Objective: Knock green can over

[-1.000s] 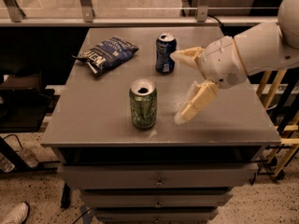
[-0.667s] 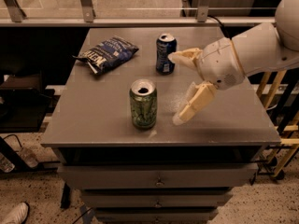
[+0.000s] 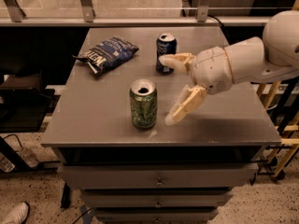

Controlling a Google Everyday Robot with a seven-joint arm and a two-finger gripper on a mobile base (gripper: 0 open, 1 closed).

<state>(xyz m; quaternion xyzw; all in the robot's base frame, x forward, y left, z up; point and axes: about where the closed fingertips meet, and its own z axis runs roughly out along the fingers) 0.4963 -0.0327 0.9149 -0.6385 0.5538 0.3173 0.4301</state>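
The green can (image 3: pixel 143 104) stands upright near the front middle of the grey tabletop (image 3: pixel 98 111). It has a mottled green body and a silver top with an open mouth. My gripper (image 3: pixel 167 90) reaches in from the right with its two pale fingers spread wide apart. The lower fingertip (image 3: pixel 171 119) is just right of the can's base, a small gap away. The upper fingertip (image 3: pixel 164 59) lies in front of the dark blue can (image 3: pixel 166 52). The gripper holds nothing.
The dark blue can stands upright behind the green can, toward the back. A dark blue chip bag (image 3: pixel 107 53) lies at the back left. The table's front edge is close in front of the green can. A railing (image 3: pixel 140 20) runs behind the table.
My gripper has moved left, toward the green can. The lower finger has come closer to its base. The can still stands upright.
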